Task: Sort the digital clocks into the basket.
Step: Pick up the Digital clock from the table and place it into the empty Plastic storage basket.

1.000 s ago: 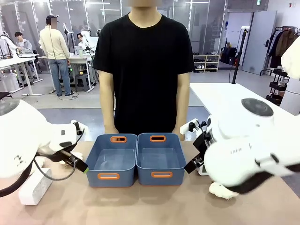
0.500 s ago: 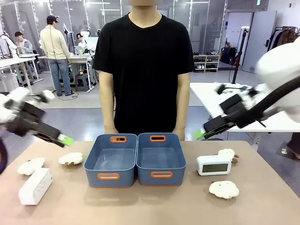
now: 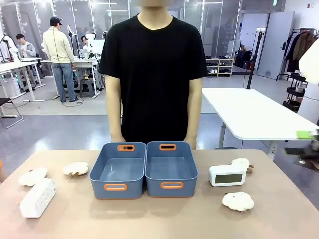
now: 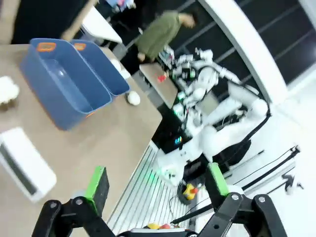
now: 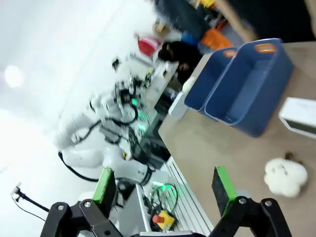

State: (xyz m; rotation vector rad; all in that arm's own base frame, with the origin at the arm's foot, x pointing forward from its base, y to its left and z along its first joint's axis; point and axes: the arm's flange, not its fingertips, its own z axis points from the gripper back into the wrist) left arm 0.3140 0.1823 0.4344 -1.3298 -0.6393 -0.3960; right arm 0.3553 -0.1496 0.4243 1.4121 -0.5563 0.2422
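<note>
Front view: one digital clock [image 3: 37,197] lies near-left on the bench [image 3: 149,219], long axis angled away, so it's probably the left claw's [image 4: 156,178] job. The other clock [image 3: 227,175] sits just right of the baskets [image 3: 155,190], on the right claw's [image 5: 164,181] side. Both claws are spread wide and empty.

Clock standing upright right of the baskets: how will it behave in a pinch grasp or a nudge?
Probably rigid: the clock looks like a hard white plastic shell. Its smooth face and rounded corners may slip in a pinch. Standing on a narrow edge, it could tip if nudged, maybe onto the plush toy behind it.
</note>
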